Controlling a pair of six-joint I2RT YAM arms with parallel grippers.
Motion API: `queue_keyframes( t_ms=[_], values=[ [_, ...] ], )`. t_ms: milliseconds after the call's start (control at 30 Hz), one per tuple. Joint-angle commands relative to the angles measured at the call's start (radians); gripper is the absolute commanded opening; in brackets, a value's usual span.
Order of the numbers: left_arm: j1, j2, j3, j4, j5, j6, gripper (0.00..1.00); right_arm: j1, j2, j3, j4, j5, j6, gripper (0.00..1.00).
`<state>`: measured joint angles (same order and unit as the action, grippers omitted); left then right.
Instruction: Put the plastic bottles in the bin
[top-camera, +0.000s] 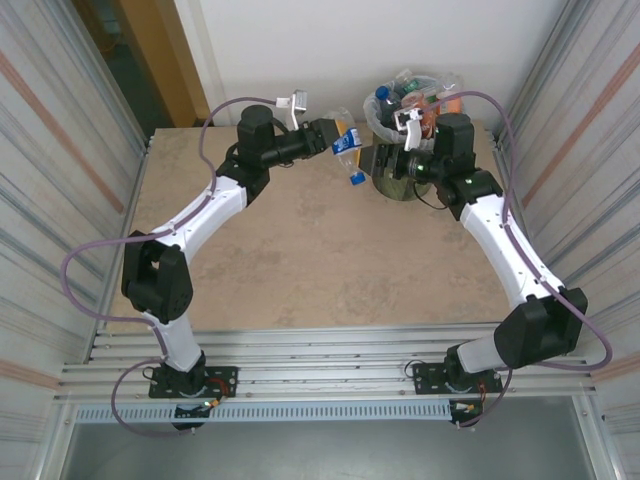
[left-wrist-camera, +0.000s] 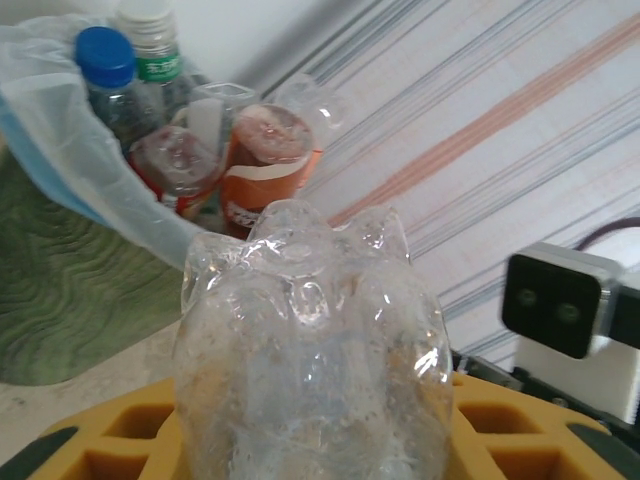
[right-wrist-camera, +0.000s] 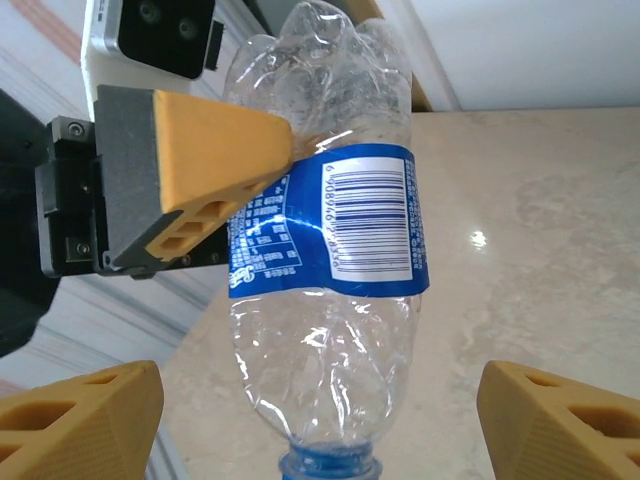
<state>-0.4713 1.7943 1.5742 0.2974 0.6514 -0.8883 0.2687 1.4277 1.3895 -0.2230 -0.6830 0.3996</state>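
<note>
A pale, marbled tabletop (top-camera: 300, 260) runs between ribbed metal walls (top-camera: 70, 120), and all the action is bunched at its far end.

The left gripper (top-camera: 342, 140) is clamped across the upper body of a clear, crushed plastic bottle with a blue barcode label and a blue cap (right-wrist-camera: 340, 230). One of its orange fingers (right-wrist-camera: 200, 170) presses just above the label. The bottle hangs clear of the table, base up and cap down.

Facing it from the other side, the right gripper (right-wrist-camera: 320, 430) stands spread wide. Its orange pads sit well apart on either side of the bottle's neck end and touch nothing.

Just past the right gripper, and a little beyond the left one, stands the round dark green bin (top-camera: 395, 188). Its clear liner bag (left-wrist-camera: 90, 150) is folded over the rim. More bottles (left-wrist-camera: 270, 170), capped in blue and white and labelled in orange and red, are heaped above the brim.

To my eye this is the carry-and-drop step for this one bottle, with the two arms meeting over it as if for a hand-off. The next move needs it lifted over the rim and let go above the middle of the heap. With the pile this high, a low or off-centre release could send it rolling back onto the table.
</note>
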Motion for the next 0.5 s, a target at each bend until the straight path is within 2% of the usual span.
queue_keyframes(
  t_ms=[0, 100, 300, 367, 467],
  values=[
    [-0.003, -0.046, -0.014, 0.114, 0.077, -0.076, 0.22, 0.001, 0.033, 0.006, 0.077, -0.082, 0.065, 0.80],
    [-0.004, -0.045, -0.021, 0.150, 0.102, -0.112, 0.22, 0.001, 0.056, 0.015, 0.112, -0.114, 0.089, 0.78],
    [-0.004, -0.019, -0.025, 0.267, 0.159, -0.222, 0.22, 0.004, 0.080, 0.018, 0.201, -0.171, 0.147, 0.66],
    [-0.004, -0.007, -0.020, 0.299, 0.164, -0.250, 0.22, 0.007, 0.086, 0.019, 0.215, -0.178, 0.158, 0.59],
    [-0.004, 0.000, -0.011, 0.310, 0.163, -0.258, 0.22, 0.012, 0.087, 0.026, 0.214, -0.177, 0.158, 0.43]
  ],
)
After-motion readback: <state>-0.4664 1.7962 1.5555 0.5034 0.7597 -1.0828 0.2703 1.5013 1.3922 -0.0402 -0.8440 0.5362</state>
